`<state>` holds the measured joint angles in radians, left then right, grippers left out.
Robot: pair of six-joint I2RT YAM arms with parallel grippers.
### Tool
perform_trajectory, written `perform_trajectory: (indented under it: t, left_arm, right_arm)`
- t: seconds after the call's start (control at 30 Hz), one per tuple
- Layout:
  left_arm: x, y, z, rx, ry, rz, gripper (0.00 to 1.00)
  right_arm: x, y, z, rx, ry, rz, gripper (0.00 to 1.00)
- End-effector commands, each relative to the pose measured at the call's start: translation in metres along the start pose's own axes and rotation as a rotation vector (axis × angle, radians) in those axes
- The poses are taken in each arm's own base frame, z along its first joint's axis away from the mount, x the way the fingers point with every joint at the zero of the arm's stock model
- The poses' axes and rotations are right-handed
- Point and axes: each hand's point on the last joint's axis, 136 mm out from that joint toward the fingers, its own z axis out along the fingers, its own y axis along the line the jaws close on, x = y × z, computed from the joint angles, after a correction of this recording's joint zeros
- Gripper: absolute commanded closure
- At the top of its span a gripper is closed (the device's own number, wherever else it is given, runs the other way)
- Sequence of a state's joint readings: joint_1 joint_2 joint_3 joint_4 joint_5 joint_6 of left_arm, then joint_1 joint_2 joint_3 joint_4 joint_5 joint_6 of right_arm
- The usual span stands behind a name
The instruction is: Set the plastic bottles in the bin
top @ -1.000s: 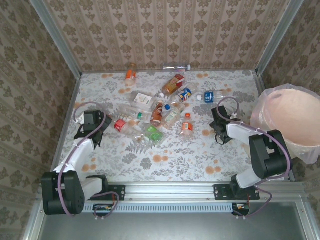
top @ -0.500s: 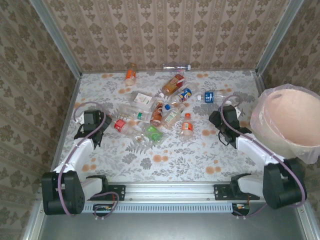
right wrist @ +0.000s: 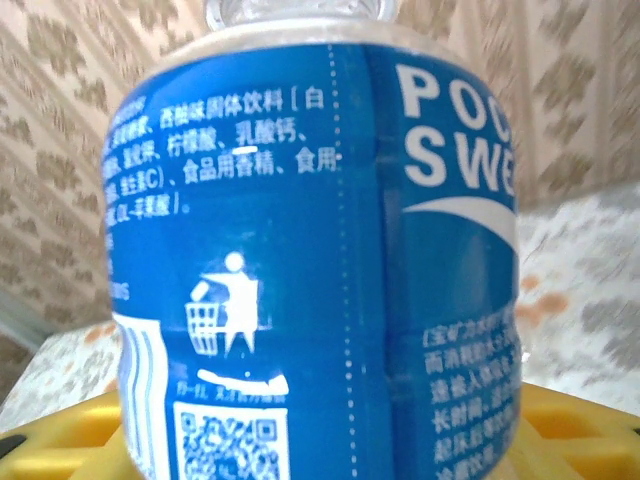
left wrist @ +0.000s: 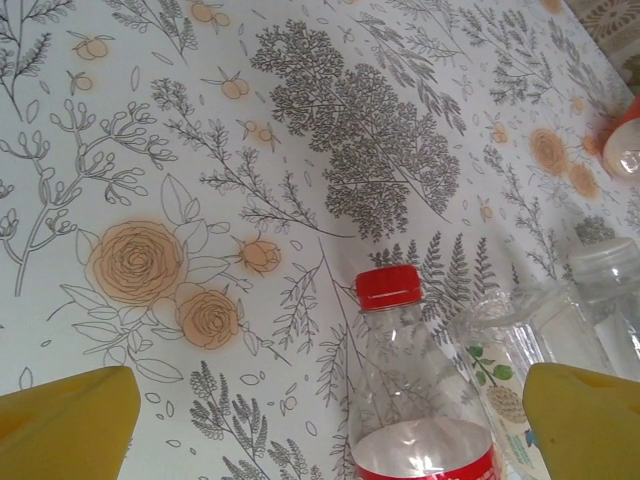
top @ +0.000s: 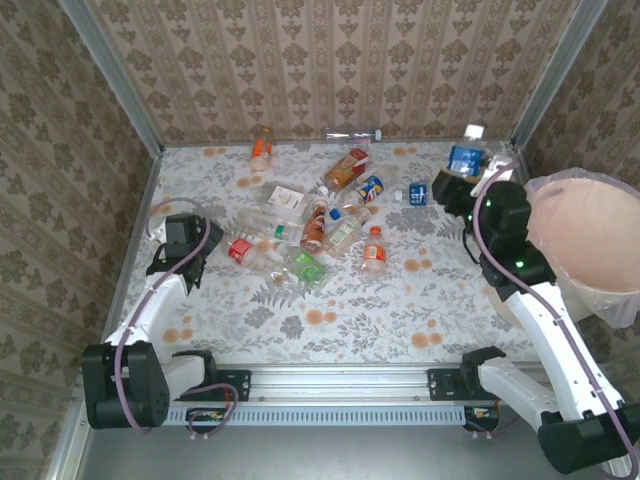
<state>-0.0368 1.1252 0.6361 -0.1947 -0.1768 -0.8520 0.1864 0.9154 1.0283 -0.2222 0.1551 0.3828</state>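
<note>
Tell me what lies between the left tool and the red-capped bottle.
Nothing. In the left wrist view, the red-capped bottle sits right ahead of the open left tool, with other clear bottles beside it.

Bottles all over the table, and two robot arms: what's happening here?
The bottles are being cleared off the table into the bin. The right gripper holds a blue-labelled bottle in the air, close to the bin but not over it yet. The left gripper is open, pointed at a red-capped bottle lying on the table.
</note>
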Motion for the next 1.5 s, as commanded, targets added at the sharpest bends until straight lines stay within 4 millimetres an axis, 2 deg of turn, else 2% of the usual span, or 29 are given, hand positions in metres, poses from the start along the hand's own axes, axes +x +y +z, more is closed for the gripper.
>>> perform_trajectory:
  t: [0.0, 0.17, 0.4, 0.6, 0.73, 0.83, 1.13, 1.33, 1.47]
  left_arm:
    - [-0.008, -0.017, -0.003, 0.064, 0.002, 0.021, 0.00]
    - [-0.006, -0.042, -0.011, 0.191, -0.001, 0.038, 0.00]
    - [-0.006, -0.057, -0.017, 0.221, 0.007, 0.074, 0.00]
    - [-0.006, -0.067, -0.013, 0.227, 0.017, 0.070, 0.00]
    - [-0.005, -0.075, -0.012, 0.236, 0.026, 0.084, 0.00]
    - [-0.004, -0.078, -0.012, 0.241, 0.027, 0.090, 0.00]
    - [-0.008, -0.078, -0.020, 0.268, -0.025, 0.099, 0.00]
    - [-0.008, -0.082, -0.019, 0.270, -0.016, 0.102, 0.00]
    - [-0.006, -0.082, -0.020, 0.268, -0.012, 0.104, 0.00]
  right_arm:
    - [-0.015, -0.030, -0.012, 0.197, 0.025, -0.133, 0.55]
    - [-0.042, -0.054, -0.025, 0.320, 0.021, -0.159, 0.51]
    - [-0.068, -0.089, -0.072, 0.483, 0.062, -0.173, 0.56]
    - [-0.068, -0.135, -0.100, 0.649, 0.110, -0.127, 0.56]
    - [-0.059, -0.149, -0.099, 0.655, 0.211, -0.103, 0.56]
    - [-0.048, -0.162, -0.093, 0.686, 0.301, -0.100, 0.52]
    - [-0.021, -0.183, -0.075, 0.689, 0.355, -0.008, 0.42]
    - [-0.001, -0.180, -0.049, 0.583, 0.377, 0.050, 0.39]
    - [0.005, -0.189, -0.039, 0.597, 0.376, 0.047, 0.39]
